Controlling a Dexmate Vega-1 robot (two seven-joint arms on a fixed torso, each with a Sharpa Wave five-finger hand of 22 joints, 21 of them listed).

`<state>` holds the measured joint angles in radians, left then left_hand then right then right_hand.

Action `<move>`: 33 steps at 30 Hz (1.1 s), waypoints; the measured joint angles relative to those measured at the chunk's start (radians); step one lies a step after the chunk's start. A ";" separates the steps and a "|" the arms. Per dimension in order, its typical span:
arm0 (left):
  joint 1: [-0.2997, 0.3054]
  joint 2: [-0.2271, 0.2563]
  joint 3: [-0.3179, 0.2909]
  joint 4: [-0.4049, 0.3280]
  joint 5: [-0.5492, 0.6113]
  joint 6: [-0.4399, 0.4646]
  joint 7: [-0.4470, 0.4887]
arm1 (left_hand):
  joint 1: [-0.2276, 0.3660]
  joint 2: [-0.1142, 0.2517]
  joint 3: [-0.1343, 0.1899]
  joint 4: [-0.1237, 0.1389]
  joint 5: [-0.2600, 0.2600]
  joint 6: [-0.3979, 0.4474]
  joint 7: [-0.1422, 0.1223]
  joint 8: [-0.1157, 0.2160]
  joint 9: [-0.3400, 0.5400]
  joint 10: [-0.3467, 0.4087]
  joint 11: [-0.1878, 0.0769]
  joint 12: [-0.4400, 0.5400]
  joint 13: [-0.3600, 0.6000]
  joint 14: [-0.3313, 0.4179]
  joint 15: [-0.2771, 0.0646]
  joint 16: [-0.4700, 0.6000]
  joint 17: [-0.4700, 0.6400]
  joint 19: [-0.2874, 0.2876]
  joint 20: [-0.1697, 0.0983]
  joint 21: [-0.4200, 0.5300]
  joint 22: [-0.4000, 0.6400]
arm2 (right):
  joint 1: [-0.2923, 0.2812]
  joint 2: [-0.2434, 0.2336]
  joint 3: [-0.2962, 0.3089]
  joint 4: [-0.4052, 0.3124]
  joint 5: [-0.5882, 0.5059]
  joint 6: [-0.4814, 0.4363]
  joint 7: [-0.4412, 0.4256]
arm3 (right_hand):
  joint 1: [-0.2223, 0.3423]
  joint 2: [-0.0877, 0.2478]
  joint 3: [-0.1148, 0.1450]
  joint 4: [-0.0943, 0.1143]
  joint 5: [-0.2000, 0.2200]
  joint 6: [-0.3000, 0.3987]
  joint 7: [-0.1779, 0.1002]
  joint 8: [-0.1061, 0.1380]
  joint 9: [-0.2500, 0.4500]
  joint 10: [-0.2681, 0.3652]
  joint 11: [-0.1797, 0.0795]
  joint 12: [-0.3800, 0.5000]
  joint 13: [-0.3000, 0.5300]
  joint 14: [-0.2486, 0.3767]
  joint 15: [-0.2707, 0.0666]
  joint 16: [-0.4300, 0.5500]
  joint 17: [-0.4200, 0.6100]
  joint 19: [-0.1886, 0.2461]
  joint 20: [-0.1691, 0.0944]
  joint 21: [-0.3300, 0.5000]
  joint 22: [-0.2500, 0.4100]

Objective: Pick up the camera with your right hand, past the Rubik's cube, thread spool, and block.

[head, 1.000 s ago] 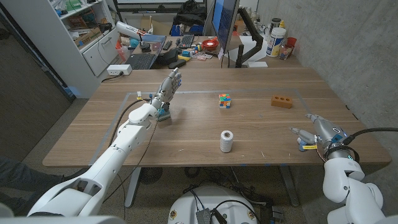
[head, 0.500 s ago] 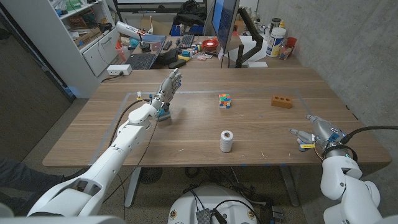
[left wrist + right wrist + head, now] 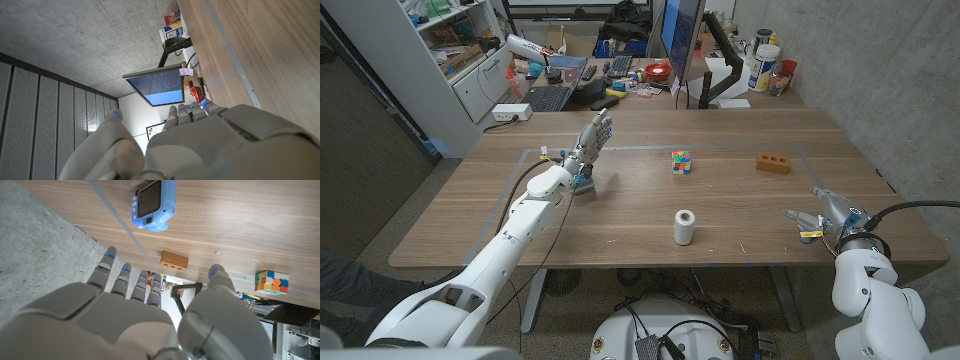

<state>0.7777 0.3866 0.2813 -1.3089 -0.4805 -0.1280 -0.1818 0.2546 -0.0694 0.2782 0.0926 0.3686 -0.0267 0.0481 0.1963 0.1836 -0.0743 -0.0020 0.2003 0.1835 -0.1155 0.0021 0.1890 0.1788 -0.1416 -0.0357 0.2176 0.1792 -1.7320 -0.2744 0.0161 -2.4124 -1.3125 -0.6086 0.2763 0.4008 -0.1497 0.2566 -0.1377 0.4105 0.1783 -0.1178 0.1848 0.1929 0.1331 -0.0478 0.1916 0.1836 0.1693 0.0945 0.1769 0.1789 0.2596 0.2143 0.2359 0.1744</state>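
Blue plastic toy camera (image 3: 154, 205) lies on the wooden desk (image 3: 740, 205) beneath my right hand (image 3: 817, 217), whose fingers are spread, holding nothing. My left hand (image 3: 592, 140) hovers with fingers straight, far from the multicoloured Rubik's cube (image 3: 681, 162).

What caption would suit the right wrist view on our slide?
Open right hand poised above the blue camera, orange block and Rubik's cube beyond.

White arms, grey fingers (image 3: 116, 275) with blue-lit tips
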 measured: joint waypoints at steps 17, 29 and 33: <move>-0.001 -0.007 0.002 0.009 0.001 -0.005 0.002 | 0.000 0.000 -0.004 0.004 0.000 0.000 0.000 0.000 0.000 0.000 0.000 0.000 0.000 0.000 0.000 0.000 0.000 0.000 0.000 0.000 0.000 | 0.027 -0.004 0.003 0.018 0.006 -0.022 0.052 | 0.000 0.000 -0.012 0.004 0.004 -0.029 0.007 -0.004 0.000 -0.019 0.015 0.000 0.000 -0.013 0.005 0.000 0.000 0.000 0.000 -0.008 0.005; -0.004 -0.008 0.002 0.013 0.003 -0.005 0.004 | 0.000 0.000 -0.008 0.000 0.000 0.000 0.000 0.000 0.000 0.000 0.000 0.000 0.000 0.000 0.000 0.000 0.000 0.000 0.000 0.000 0.000 | 0.052 -0.010 -0.002 0.038 0.013 -0.049 0.086 | 0.000 0.000 -0.020 0.003 0.011 -0.054 0.003 -0.004 0.000 -0.032 0.028 0.000 0.000 -0.018 0.004 0.000 0.000 0.000 0.000 -0.014 0.005; -0.004 -0.008 0.002 0.014 0.003 -0.005 0.005 | 0.003 0.003 -0.008 0.000 0.000 0.000 0.000 0.000 0.000 0.000 0.000 0.000 0.000 0.000 0.000 0.000 0.000 -0.003 0.002 -0.011 0.000 | 0.063 -0.015 -0.008 0.045 0.010 -0.060 0.105 | 0.000 0.000 -0.023 0.000 0.012 -0.056 0.006 -0.004 0.000 -0.039 0.035 0.000 0.000 -0.021 0.007 0.000 0.000 0.000 0.000 -0.014 0.005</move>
<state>0.7734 0.3789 0.2831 -1.2945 -0.4775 -0.1332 -0.1767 0.2577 -0.0664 0.2699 0.0924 0.3686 -0.0267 0.0481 0.1963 0.1835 -0.0745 -0.0021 0.2003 0.1834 -0.1155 0.0022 0.1891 0.1788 -0.1443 -0.0335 0.2068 0.1790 -1.6686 -0.2894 0.0086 -2.3673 -1.3027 -0.6690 0.3808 0.4007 -0.1497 0.2341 -0.1377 0.4222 0.1221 -0.1117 0.1810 0.1929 0.0939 -0.0125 0.1917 0.1836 0.1479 0.1017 0.1769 0.1789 0.2597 0.2143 0.2214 0.1794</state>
